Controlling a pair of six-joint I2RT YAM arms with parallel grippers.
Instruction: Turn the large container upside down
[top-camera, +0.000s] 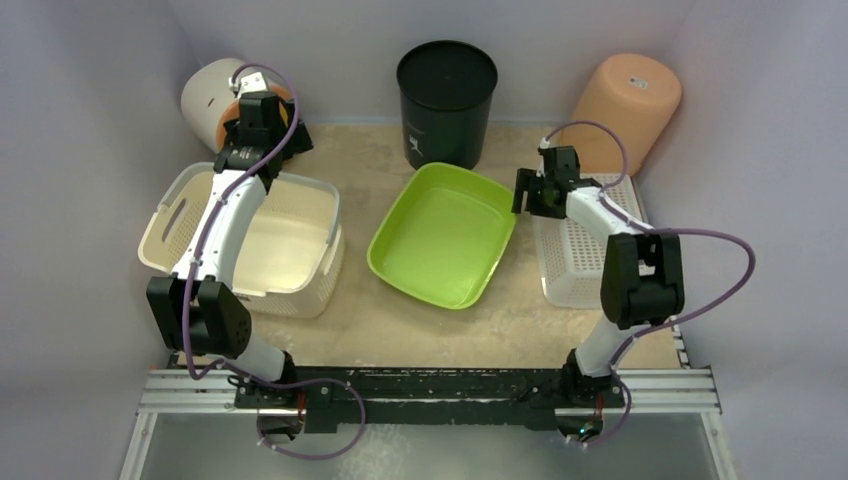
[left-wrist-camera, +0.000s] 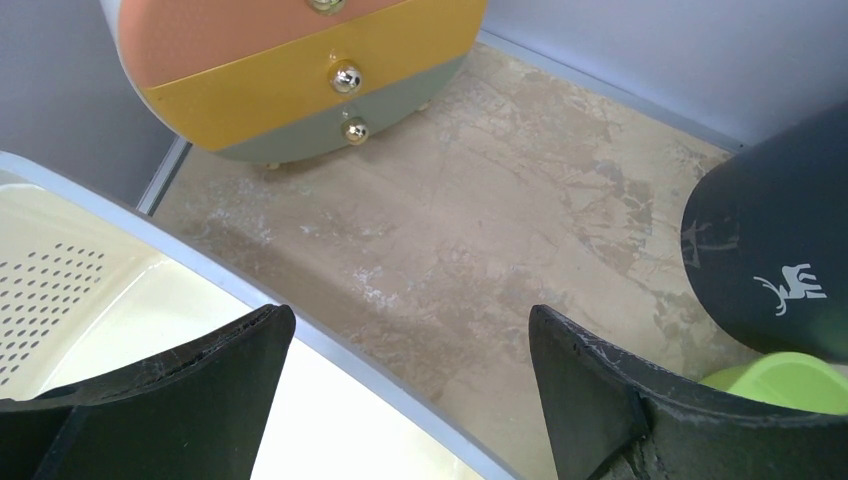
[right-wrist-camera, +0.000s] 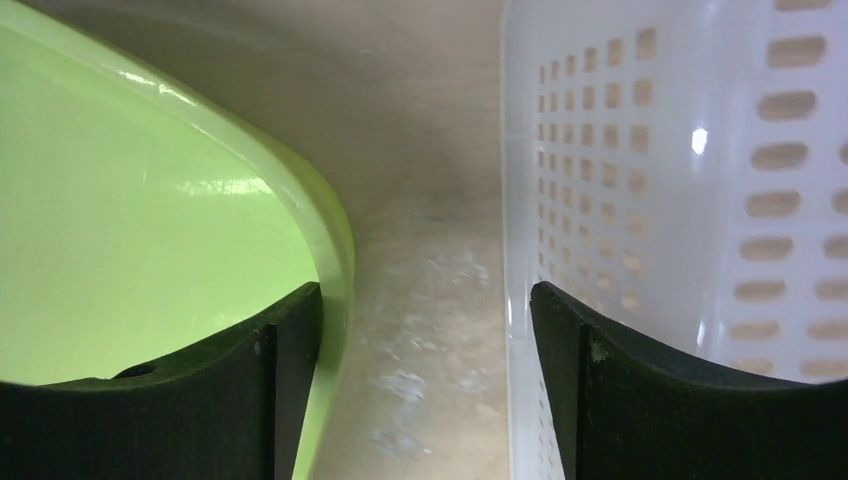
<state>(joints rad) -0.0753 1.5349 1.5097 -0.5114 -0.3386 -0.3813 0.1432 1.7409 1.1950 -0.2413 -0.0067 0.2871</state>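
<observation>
The large container (top-camera: 300, 250) is a cream-beige basket standing upright, open side up, at the left of the table. My left gripper (top-camera: 265, 150) is open and hovers over its far rim. In the left wrist view the rim (left-wrist-camera: 350, 350) runs between the fingers of the left gripper (left-wrist-camera: 410, 340): one finger is over the basket's inside (left-wrist-camera: 100, 300), the other over the bare table. My right gripper (top-camera: 535, 200) is open and empty. In the right wrist view the right gripper (right-wrist-camera: 425, 310) sits over the gap between two other bins.
A lime-green tub (top-camera: 443, 235) lies mid-table and a white perforated basket (top-camera: 585, 260) at the right; both also show in the right wrist view, tub (right-wrist-camera: 150, 220) and basket (right-wrist-camera: 700, 200). A black bucket (top-camera: 446, 100), a tipped orange bucket (top-camera: 628, 105) and a small round drawer unit (left-wrist-camera: 300, 70) stand at the back.
</observation>
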